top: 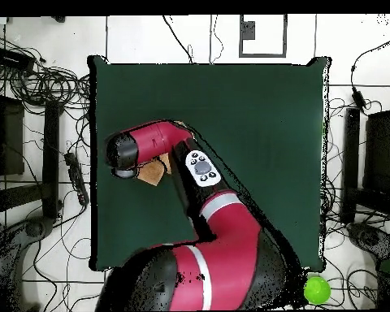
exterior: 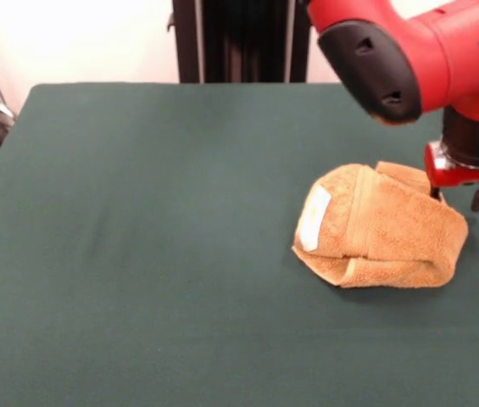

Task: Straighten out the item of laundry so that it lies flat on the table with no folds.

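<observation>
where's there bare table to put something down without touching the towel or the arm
Seen from the front, bare green table runs from the picture's left edge to the label side of the folded towel, with a strip open along the near edge below it. The right is crowded: the hand hangs at the towel's far right corner, and the arm covers that side from overhead.

Bright glare on wall [exterior: 78, 38] upper left; soft shadow under towel [exterior: 381, 227]; mild blur throughout.

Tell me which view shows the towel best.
The front view: the towel lies bunched and folded on the table, white label showing, beside the gripper. Overhead, the arm hides all but a small orange corner.
</observation>
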Controlling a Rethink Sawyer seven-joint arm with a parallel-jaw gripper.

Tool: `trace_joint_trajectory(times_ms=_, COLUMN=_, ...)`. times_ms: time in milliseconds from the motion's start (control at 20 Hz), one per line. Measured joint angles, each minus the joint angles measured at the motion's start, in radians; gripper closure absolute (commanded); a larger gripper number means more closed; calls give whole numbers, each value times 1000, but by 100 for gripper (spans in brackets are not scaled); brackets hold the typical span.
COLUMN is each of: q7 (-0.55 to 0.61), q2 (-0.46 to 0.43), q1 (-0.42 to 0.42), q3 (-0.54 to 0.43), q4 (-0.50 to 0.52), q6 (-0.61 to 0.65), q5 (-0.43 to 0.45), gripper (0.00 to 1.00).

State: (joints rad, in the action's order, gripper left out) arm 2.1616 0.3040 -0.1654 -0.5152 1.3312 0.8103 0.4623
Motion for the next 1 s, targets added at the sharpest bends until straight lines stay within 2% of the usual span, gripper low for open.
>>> trace_joint_trajectory(times_ms=250, q7=-21, q2=-22, q1=-70, q3=-68, q4=12, q6=14, q5=2, gripper=0)
trace_joint_trajectory(times_ms=450, q7=-82, q2=-37, q1=-113, q3=-113, q4=16, q6=41, q5=4, gripper=0)
trace_joint_trajectory(times_ms=800, q7=-171, q2=-36, q1=-147, q3=-141, q4=43, q6=73, q5=6, gripper=0)
trace_joint_trajectory(times_ms=1000, q7=-184, q2=-12, q1=-157, q3=-153, q4=63, q6=115, q5=4, gripper=0)
